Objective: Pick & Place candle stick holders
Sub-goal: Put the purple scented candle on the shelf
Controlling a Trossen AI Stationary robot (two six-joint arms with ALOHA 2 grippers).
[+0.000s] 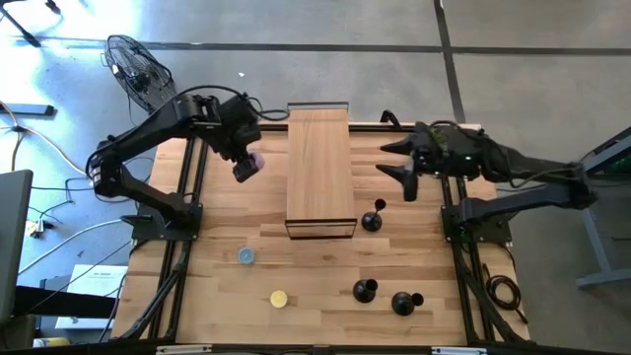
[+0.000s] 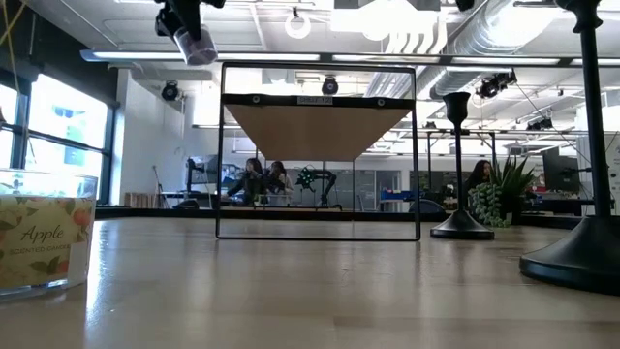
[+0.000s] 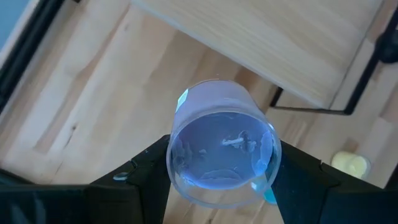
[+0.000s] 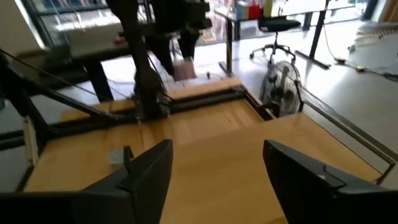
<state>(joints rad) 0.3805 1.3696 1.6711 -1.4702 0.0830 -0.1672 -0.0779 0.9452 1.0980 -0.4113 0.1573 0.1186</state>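
High view: left tool (image 1: 248,165) grips a purple glass candle jar (image 1: 254,161) beside the raised wooden shelf (image 1: 319,168). Right tool (image 1: 402,164) is spread, empty, on the shelf's other side. Three candle stick holders (image 1: 372,219) stand on the tabletop (image 1: 315,286).

Low view: jar aloft; nearest holder (image 2: 459,165) is upright.

Left wrist view: jar clamped between both fingers (image 3: 134,180).

Right wrist view: fingers (image 4: 149,171) apart, nothing between.

Judgement: right tool should descend vertically over the nearest stem and close low, avoiding a tip-over.
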